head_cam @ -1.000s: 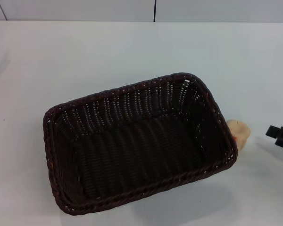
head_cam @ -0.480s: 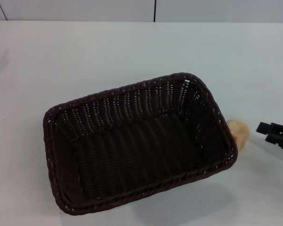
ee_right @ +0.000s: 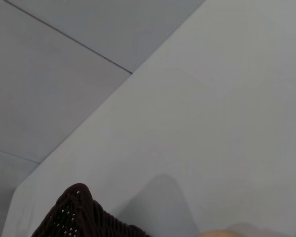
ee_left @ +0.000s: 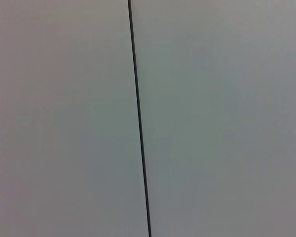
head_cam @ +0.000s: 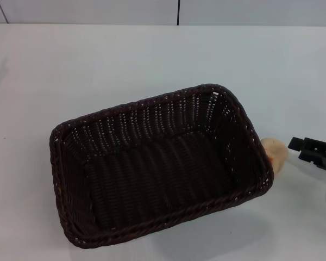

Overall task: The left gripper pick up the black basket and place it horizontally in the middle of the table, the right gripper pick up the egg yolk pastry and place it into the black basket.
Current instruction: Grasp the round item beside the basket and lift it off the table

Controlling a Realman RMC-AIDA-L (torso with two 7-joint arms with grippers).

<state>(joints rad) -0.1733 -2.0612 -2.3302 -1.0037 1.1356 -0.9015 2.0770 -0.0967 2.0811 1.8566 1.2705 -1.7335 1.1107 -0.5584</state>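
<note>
Head view: cream dome-shaped egg yolk pastry (head_cam: 276,153) beside black basket (head_cam: 152,163); right gripper (head_cam: 315,152) grip unclear.

I count one black basket (head_cam: 157,163) on my bench (head_cam: 98,60), and it is the only basket there; a corner of that same basket (ee_right: 84,217) shows in my right wrist view. I count one egg yolk pastry (head_cam: 277,152), lying just beside the basket's right end, outside it. Inside the basket I count nothing. Of my pincers I can see one, the right pincer (head_cam: 315,152), at the right edge of the head view near the pastry. There is one bench, and behind it I count two dark vertical seams (ee_left: 139,118) in the wall.
</note>
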